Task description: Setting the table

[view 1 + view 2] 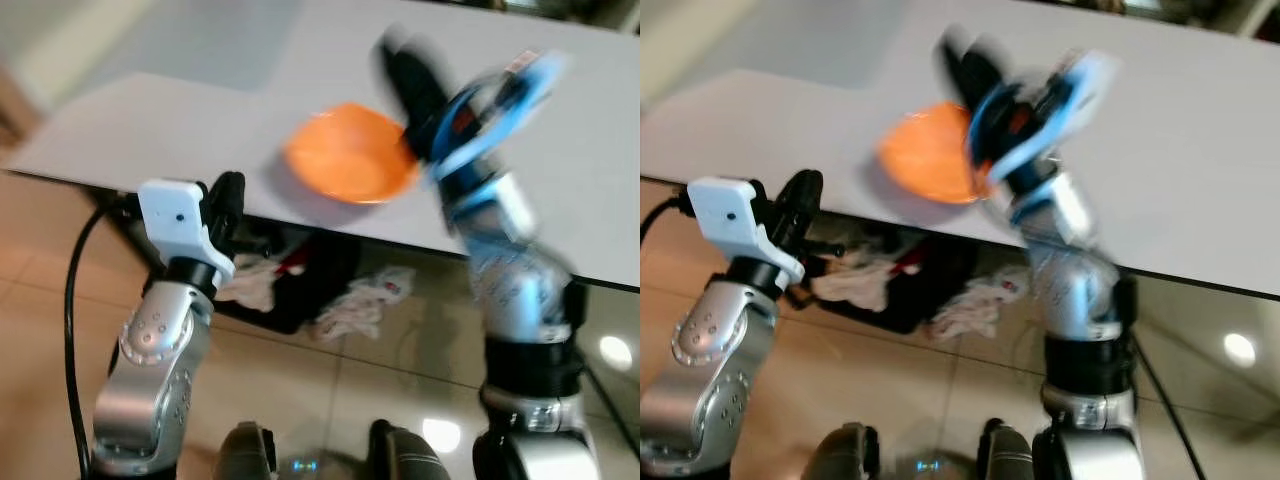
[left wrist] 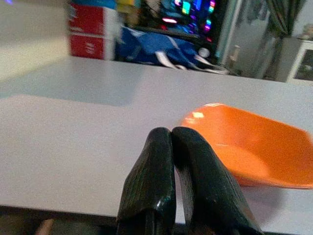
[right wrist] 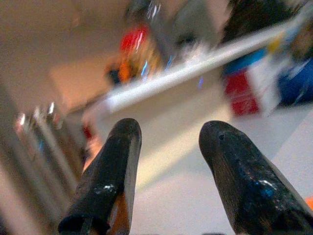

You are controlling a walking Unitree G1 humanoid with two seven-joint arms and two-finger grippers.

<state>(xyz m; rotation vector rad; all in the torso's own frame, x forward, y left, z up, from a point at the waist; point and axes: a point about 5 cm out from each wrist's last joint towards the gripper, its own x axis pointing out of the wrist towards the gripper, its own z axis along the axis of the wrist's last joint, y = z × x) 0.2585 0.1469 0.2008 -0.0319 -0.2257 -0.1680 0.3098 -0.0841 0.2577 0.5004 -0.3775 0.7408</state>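
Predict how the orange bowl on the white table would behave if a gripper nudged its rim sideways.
The orange bowl looks like thin, glossy plastic, so it is probably light and would likely slide on the smooth white table rather than resist. Its wall is shallow and flared, so a push at the rim might rock or tip it. It sits near the table's front edge, so sliding it that way could drop it.

Beyond my left fingers (image 2: 168, 161), across the counter (image 2: 73, 127), I see a red box (image 2: 90, 29) and, beside it, a blue bag (image 2: 156, 49) with white straps. Further off, coloured lights glow on a dark screen (image 2: 193, 12). Below my left fingers, under the counter's near edge, crumpled white cloths (image 1: 350, 305) lie on the tiled floor (image 1: 40, 300) against something dark.
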